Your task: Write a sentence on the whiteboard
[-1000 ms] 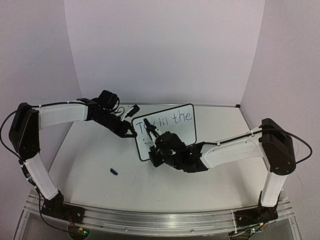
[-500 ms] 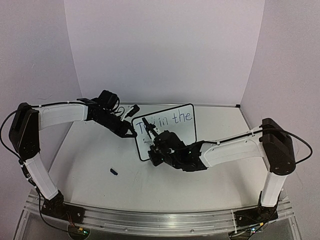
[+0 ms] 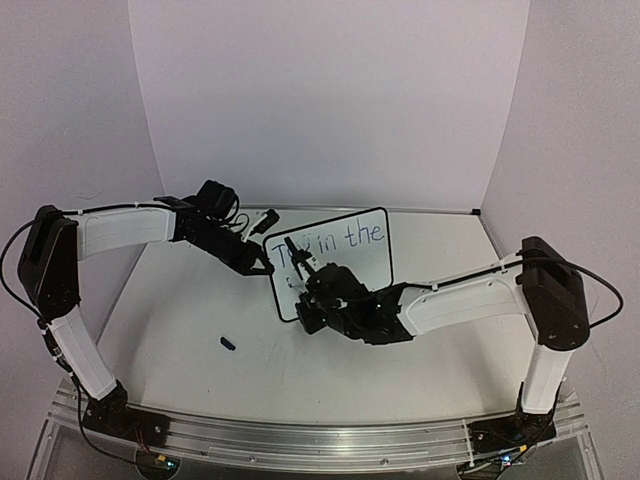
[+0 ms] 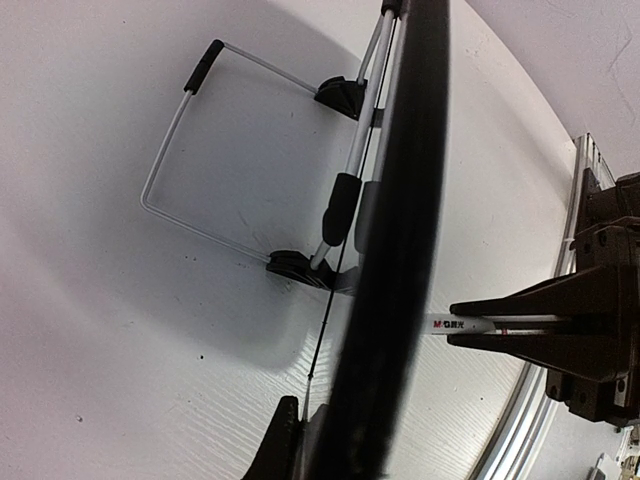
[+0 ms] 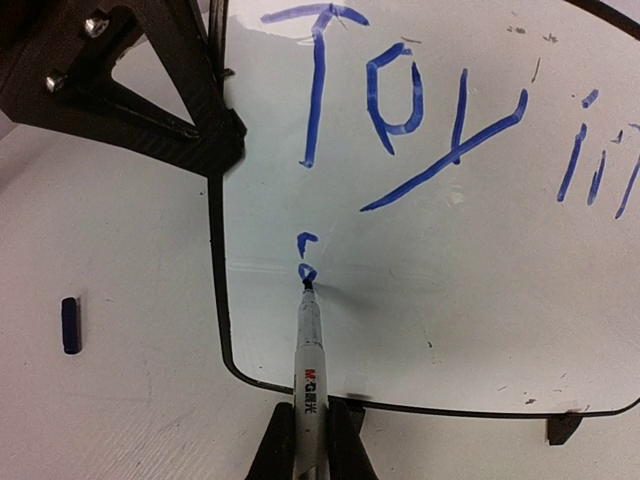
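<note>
The whiteboard (image 3: 366,268) stands upright at mid-table, its black frame (image 4: 400,200) filling the left wrist view edge-on. My left gripper (image 3: 262,264) (image 4: 305,425) is shut on the board's left edge. Blue lettering of the sentence (image 3: 352,237) reads "Toy in the" along the top line (image 5: 400,95). Below the "T" sit two small fresh blue marks (image 5: 306,258). My right gripper (image 3: 311,272) (image 5: 308,452) is shut on a white marker (image 5: 310,360), whose tip touches the board at the lower mark. The marker (image 4: 465,324) also shows past the board's edge.
A small blue marker cap (image 3: 228,344) (image 5: 70,325) lies on the table left of the board. The board's wire stand (image 4: 180,130) and black feet (image 4: 300,270) reach out behind it. The left gripper's black body (image 5: 150,90) is by the board's upper left corner.
The right gripper with the marker has shifted very slightly down and to the left along the board. The left arm and the board have not moved.
</note>
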Action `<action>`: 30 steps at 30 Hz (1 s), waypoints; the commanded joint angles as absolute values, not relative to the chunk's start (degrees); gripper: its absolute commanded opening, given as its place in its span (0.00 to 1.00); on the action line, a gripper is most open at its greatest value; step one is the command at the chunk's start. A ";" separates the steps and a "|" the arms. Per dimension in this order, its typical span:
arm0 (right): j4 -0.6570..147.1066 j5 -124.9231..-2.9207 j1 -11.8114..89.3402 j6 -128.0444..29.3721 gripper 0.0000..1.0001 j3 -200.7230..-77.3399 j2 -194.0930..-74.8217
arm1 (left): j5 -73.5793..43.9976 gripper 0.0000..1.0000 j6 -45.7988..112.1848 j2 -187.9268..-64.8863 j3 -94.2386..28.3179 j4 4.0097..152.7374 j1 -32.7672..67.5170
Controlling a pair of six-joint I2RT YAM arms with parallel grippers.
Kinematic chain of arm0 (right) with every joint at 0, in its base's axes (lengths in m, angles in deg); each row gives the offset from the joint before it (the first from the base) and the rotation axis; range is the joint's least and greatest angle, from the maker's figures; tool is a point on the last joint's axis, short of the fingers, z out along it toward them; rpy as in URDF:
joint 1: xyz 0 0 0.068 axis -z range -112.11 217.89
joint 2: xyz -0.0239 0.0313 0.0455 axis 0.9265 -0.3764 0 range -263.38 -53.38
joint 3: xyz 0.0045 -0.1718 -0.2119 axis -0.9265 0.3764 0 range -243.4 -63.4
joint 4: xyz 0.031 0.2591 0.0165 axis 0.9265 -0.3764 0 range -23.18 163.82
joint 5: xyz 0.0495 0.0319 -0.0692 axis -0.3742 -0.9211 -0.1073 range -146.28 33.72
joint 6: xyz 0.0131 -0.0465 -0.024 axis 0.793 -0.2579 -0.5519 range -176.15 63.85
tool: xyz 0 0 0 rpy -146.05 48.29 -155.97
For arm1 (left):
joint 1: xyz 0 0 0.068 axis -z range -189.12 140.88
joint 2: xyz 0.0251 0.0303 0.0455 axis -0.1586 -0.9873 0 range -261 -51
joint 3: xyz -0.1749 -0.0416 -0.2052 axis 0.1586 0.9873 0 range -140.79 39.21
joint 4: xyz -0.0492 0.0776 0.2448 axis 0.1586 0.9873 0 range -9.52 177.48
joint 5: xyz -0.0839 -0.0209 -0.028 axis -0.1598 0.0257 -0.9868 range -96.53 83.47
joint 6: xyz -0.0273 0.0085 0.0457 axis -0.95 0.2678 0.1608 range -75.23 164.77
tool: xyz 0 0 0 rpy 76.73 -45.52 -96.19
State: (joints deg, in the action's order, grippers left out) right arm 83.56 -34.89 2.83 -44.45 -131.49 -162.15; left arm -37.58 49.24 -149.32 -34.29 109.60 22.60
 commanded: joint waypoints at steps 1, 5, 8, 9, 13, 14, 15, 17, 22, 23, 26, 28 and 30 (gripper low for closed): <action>83.05 -35.28 2.54 -42.28 0.00 -130.43 -163.80 | -34.23 0.00 49.26 -150.59 -35.83 111.77 23.14; 82.88 -35.62 2.17 -41.57 0.00 -129.78 -164.10 | -34.27 0.00 49.26 -150.67 -35.86 111.84 23.13; 82.62 -35.54 1.74 -40.99 0.00 -129.59 -164.38 | -34.35 0.00 49.26 -150.76 -35.85 111.81 23.13; 82.61 -35.54 1.64 -40.83 0.00 -129.50 -164.50 | -34.33 0.00 49.26 -150.76 -35.85 111.78 23.13; 82.49 -35.59 1.11 -40.34 0.00 -129.53 -164.88 | -34.42 0.00 49.26 -150.76 -35.86 111.79 23.13; 82.45 -35.70 1.03 -40.33 0.00 -129.64 -164.98 | -34.42 0.00 49.26 -150.76 -35.87 111.84 23.15; 82.43 -35.71 0.80 -40.40 0.00 -129.95 -165.08 | -34.46 0.00 49.26 -150.81 -35.90 111.87 23.14; 82.43 -35.76 0.67 -40.64 0.00 -130.23 -165.13 | -34.48 0.00 49.26 -150.77 -35.85 111.77 23.15; 82.35 -35.94 0.39 -41.42 0.00 -131.38 -165.10 | -34.45 0.00 49.26 -150.72 -35.90 111.87 23.20; 82.35 -36.04 0.39 -41.50 0.00 -131.52 -165.09 | -34.45 0.00 49.26 -150.70 -35.88 111.86 23.21; 82.54 -36.23 0.39 -41.97 0.00 -132.24 -164.76 | -34.50 0.00 49.26 -150.67 -35.93 111.81 23.13; 83.36 -36.45 0.39 -42.38 0.00 -132.39 -164.14 | -34.55 0.00 49.27 -150.60 -35.91 111.89 23.18; 83.99 -36.55 0.36 -42.53 0.00 -132.27 -163.36 | -34.49 0.00 49.26 -150.58 -35.87 111.83 23.22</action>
State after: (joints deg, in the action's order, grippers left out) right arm 82.81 -36.29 0.69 -41.69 -130.27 -164.31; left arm -37.56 49.24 -149.35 -34.31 109.60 22.69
